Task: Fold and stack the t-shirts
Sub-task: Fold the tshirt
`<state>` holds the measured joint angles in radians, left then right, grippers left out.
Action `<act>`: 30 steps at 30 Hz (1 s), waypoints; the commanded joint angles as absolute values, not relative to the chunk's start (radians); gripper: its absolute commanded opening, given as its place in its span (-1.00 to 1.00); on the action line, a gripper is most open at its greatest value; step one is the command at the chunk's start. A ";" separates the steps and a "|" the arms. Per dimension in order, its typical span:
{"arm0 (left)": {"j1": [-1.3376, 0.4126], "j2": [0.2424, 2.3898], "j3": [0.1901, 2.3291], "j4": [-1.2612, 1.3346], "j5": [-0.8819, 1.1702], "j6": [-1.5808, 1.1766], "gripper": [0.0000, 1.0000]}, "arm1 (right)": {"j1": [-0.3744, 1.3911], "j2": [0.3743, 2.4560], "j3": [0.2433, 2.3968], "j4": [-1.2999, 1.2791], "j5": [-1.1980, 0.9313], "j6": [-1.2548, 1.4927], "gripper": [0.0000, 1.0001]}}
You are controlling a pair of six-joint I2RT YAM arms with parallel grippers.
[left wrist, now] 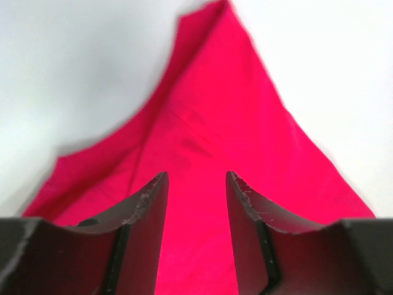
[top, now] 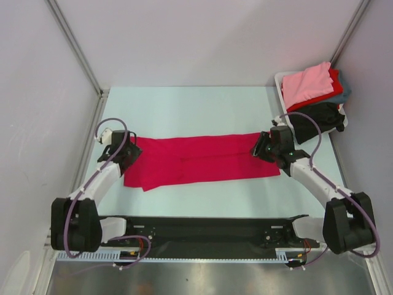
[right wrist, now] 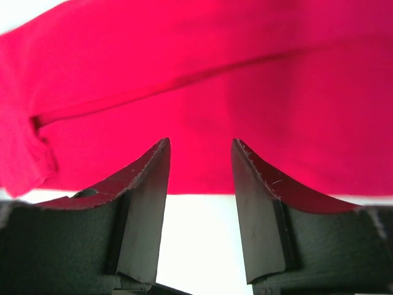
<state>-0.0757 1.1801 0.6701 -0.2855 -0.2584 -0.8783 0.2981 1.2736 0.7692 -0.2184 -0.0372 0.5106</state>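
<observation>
The left gripper (left wrist: 196, 178) stands open, its two dark fingers (left wrist: 147, 209) apart with only a strip of red cloth showing in the gap and nothing pinched between them; its wrist view shows the crimson t-shirt (left wrist: 209, 141) running away from the tips toward 12 o'clock and narrowing to a point there. The right gripper (right wrist: 201, 144) is likewise open and holds nothing, its fingertips poised over the shirt's near edge, with cloth filling that view from 9 to 3 o'clock and bare white table (right wrist: 196, 239) below at 6 o'clock. From above, the shirt lies flat as a long band across the middle of the table, the left gripper at its 9 o'clock end and the right at its 3 o'clock end. Close by, at 2 o'clock from the shirt, a white bin (top: 279, 80) holds a pile: a light pink t-shirt (top: 307, 83) on top, a red t-shirt (top: 333, 80) and a grey-teal t-shirt (top: 345, 87) beneath, and a black t-shirt (top: 316, 117) at the pile's 6 o'clock side
</observation>
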 commanded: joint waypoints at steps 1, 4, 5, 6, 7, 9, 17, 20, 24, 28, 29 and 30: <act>-0.014 1.268 0.727 -0.223 -0.284 -0.910 -0.03 | 0.238 1.187 0.718 -0.241 0.038 0.546 0.00; 0.035 1.382 0.804 -0.215 -0.290 -0.913 0.00 | 0.193 1.129 0.675 -0.245 0.031 0.543 0.02; 0.043 1.406 0.843 -0.213 -0.296 -0.911 0.01 | 0.184 1.117 0.669 -0.250 0.038 0.542 0.03; 0.057 1.460 0.865 -0.210 -0.302 -0.905 0.01 | 0.170 1.095 0.651 -0.253 0.038 0.543 0.03; 0.061 1.483 0.888 -0.210 -0.304 -0.900 0.01 | 0.163 1.086 0.644 -0.256 0.038 0.542 0.03; 0.072 1.534 0.952 -0.209 -0.307 -0.896 0.01 | 0.141 1.066 0.634 -0.267 0.044 0.543 0.04; 0.107 1.715 1.083 -0.209 -0.250 -0.885 -0.02 | 0.068 0.983 0.560 -0.282 0.012 0.540 0.10; 0.112 1.743 1.094 -0.186 -0.227 -0.876 -0.02 | 0.051 0.966 0.538 -0.285 -0.015 0.535 0.11; 0.126 1.778 1.117 -0.167 -0.178 -0.862 -0.02 | 0.046 0.953 0.523 -0.293 -0.020 0.534 0.20; 0.130 1.809 1.138 -0.166 -0.160 -0.854 -0.05 | 0.041 0.953 0.506 -0.310 0.032 0.545 0.25; 0.133 1.816 1.141 -0.166 -0.155 -0.854 -0.05 | 0.038 0.953 0.500 -0.308 0.038 0.554 0.27; 0.135 1.830 1.143 -0.163 -0.152 -0.856 -0.06 | 0.038 0.953 0.492 -0.307 0.038 0.554 0.29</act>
<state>0.1223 1.8095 1.1019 -0.1932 -0.1810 -0.8780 0.0456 0.9691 0.5102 -0.2947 0.0048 0.5453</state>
